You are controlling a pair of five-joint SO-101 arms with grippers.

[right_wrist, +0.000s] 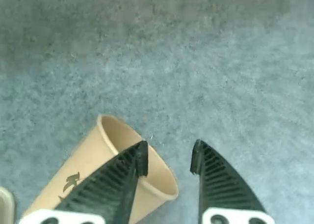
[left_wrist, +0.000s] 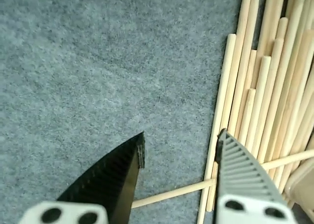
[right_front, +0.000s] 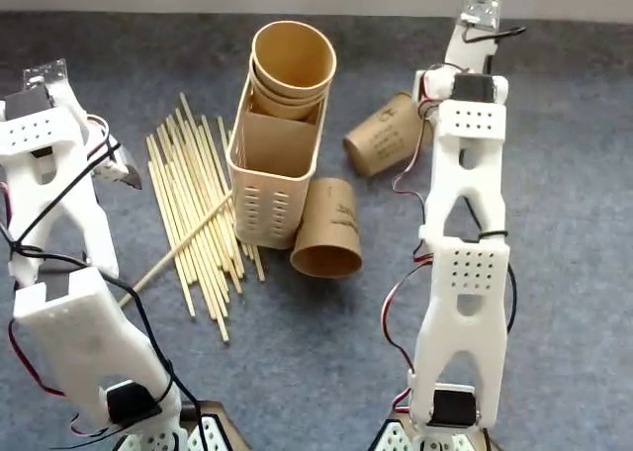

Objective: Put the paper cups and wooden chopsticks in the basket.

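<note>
The right gripper (right_wrist: pixel 169 157), jaws apart, is hovering over the rim of a toppled paper cup (right_wrist: pixel 86 157), where an off-centre closure is risking crushing the wall or rolling it away.

We note soft, even overhead light across counter (right_front: pixel 564 303). Grey surface matte, a shade dimmer along far edge behind basket (right_front: pixel 274 179). Basket interior shaded, front wall bright. Lying paper cup (right_front: pixel 328 228), touching basket on right arm's side: mouth dark inside, thin soft shadow beneath. Wooden chopsticks (right_front: pixel 193 209), on basket's other side: pale, faint narrow shadows between sticks. White right arm (right_front: pixel 465 273), well apart from basket: brightest surface we see, near washed out.
</note>
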